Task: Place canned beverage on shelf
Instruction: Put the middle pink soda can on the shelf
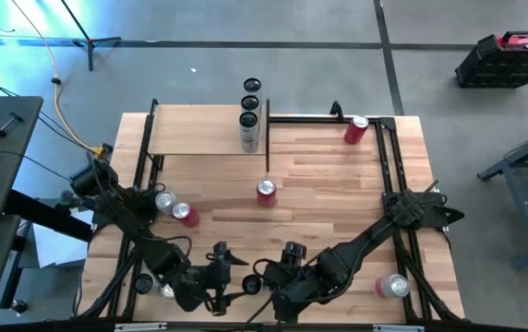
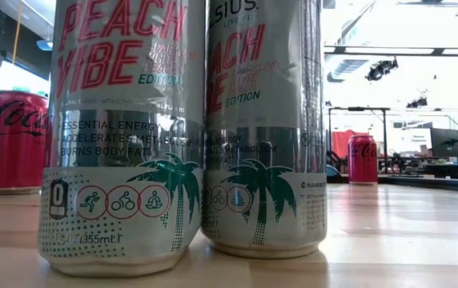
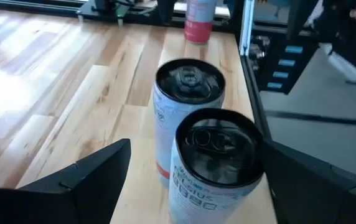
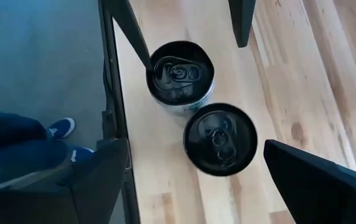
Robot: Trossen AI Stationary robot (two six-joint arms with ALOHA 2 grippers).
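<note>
Silver tall cans [image 2: 125,136] with "PEACH VIBE" lettering and green palm print, black tops, two upright, touching side by side near front table edge. Light-wood shelf [image 1: 199,140] at far left, three more tall cans [image 1: 250,118] at its right end. Left gripper [image 3: 190,180] and right gripper [image 4: 190,180] both spread wide, grasping nothing, each over the pair.

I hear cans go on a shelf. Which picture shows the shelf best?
The high view: the shelf shows whole, pale board and black posts, at the table's back left. The low view is filled by cans; the wrist views show cans and wood.
</note>
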